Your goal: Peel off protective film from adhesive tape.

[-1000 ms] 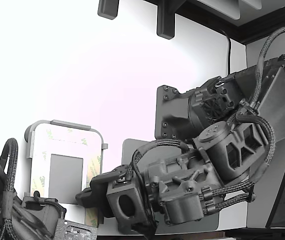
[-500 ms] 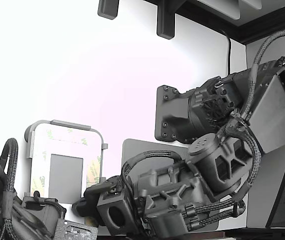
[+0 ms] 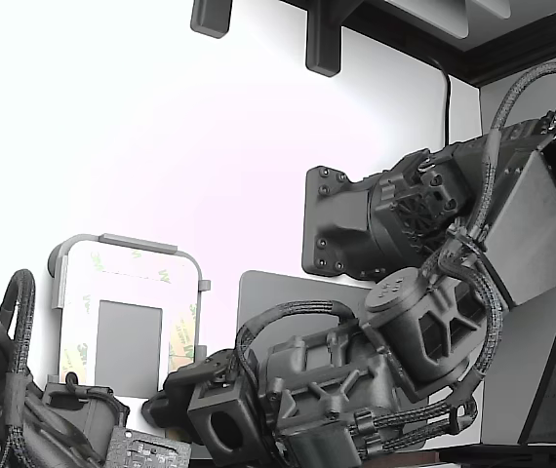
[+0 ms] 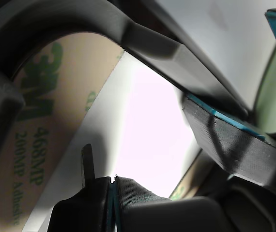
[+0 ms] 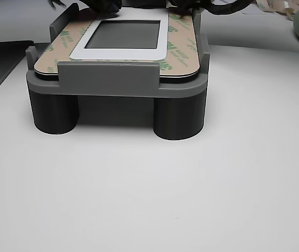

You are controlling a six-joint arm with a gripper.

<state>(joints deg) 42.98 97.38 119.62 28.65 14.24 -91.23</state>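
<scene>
Wrist view puts you right on top of the work: the tan paper liner strip w/ green 3M print runs along the edge of the white rounded panel, and you can read "468MP" on it. The liner looks flat on the panel here; you can't see the adhesive tape under it. The dark grey pincer has its two pad tips pressed together, w/ only a thin teal line between them. Whether any film is caught in that seam you can't tell. A grey curved frame rail crosses over the panel.

Exterior view: your dark grey arm reaches low toward the view's left, pincer end near the lower corner of the panel, just beside the liner on the panel's right edge as that view shows it. The panel sits in a light grey holder frame on the white desk. A 2nd arm's cabled body shows at bottom left of that view.

Other view: the panel w/ its grey square centre lies on top of the grey holder, which stands on two round legs. Tan liner strips cover the near, left and right edges, all appearing flat.
</scene>
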